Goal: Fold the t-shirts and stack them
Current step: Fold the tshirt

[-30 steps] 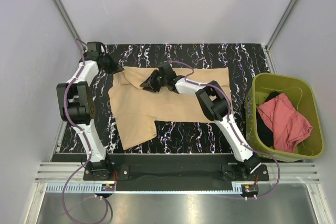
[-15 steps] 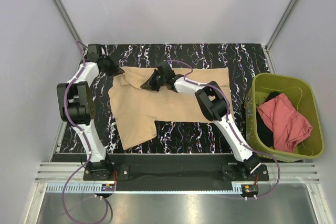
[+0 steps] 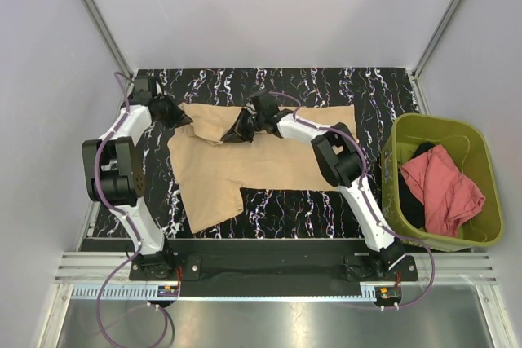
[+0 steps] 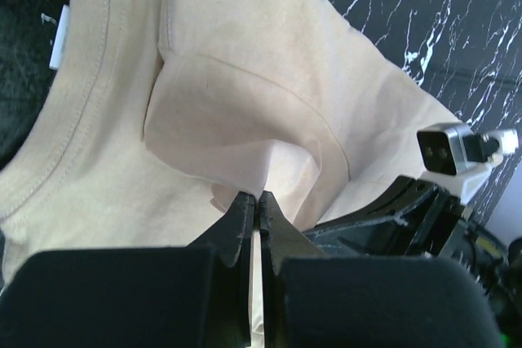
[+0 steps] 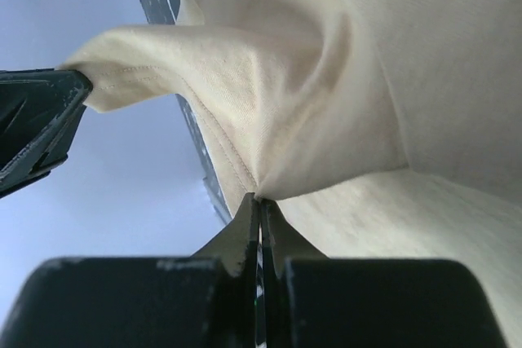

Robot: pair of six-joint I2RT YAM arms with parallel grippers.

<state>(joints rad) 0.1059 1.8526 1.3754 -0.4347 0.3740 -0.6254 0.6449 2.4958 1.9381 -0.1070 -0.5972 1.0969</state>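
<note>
Since a second ago your right fingers point(image 5: 254, 211) have closed and are now pinching a fold of the tan t-shirt point(image 3: 261, 165), which is lying spread on the surface point(image 3: 342, 87). Your left fingers point(image 4: 247, 209) are clamping its far-left corner, just beside them. The wrist views are showing both pinches up close; only the top view is showing the salmon-red t-shirt point(image 3: 447, 189) in the bin point(image 3: 408, 129).

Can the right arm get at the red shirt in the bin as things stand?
Probably not yet: the right pincer is shut on the tan shirt. Once freed, likely yes: the red shirt lies on top in the open green bin, nothing over it.
</note>
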